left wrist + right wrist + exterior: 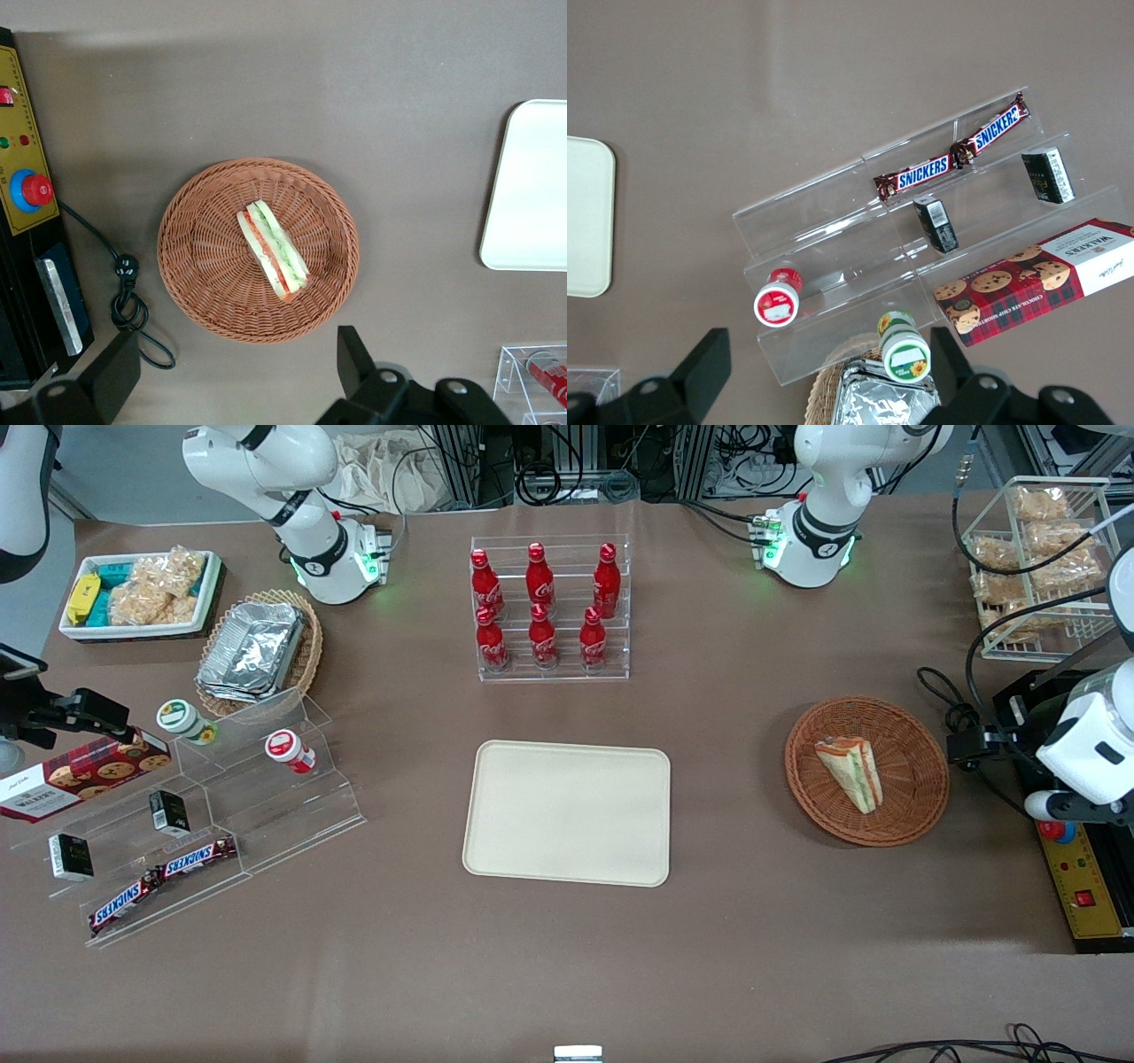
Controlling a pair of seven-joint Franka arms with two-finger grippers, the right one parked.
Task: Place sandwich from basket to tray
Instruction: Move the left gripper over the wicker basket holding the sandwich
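Note:
The sandwich (pixel 850 772) (pixel 273 248), a wrapped wedge with green, orange and red layers, lies on its side in the reddish-brown wicker basket (pixel 921 797) (pixel 204 266). My left gripper (pixel 974 742) (pixel 235 363) hangs high above the table beside the basket, toward the working arm's end. It is open, its black fingers (pixel 354 354) spread wide with nothing between them. The cream tray (pixel 567 815) (pixel 532 186) sits bare in the middle of the table, apart from the basket.
A control box with a red button (pixel 1076 868) (pixel 31 190) and a looped black cable (pixel 133 305) lie beside the basket. A clear rack of red bottles (pixel 549 607) stands farther from the front camera than the tray. A wire snack rack (pixel 1036 558) is near the working arm's base.

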